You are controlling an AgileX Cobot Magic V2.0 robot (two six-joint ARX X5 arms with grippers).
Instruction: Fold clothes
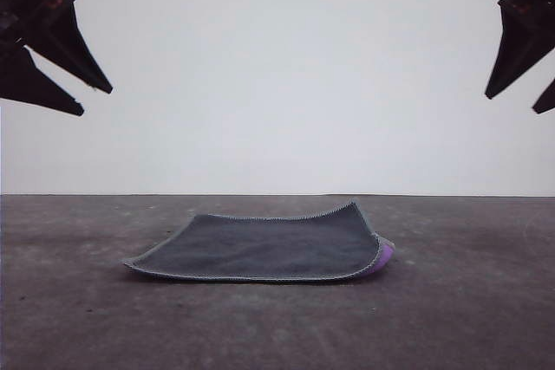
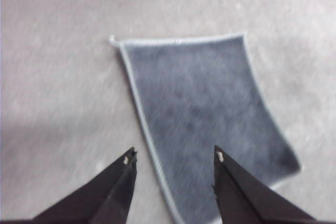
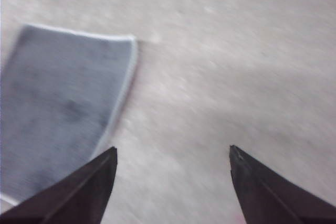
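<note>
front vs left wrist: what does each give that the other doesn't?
Front alone: both grippers, left and right, raised high above the table at the frame's sides, plus a purple underside peeking out at the cloth's right corner. Left wrist alone: a top-down look at the cloth, its light stitched edging and a small tail at one corner, with the left gripper's open fingers straddling one edge. Shared: dark grey face up, unfolded, ungripped.

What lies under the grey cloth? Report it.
The cloth lies on the dark table. A purple underside peeks out at its front right corner. The rest beneath is covered.
</note>
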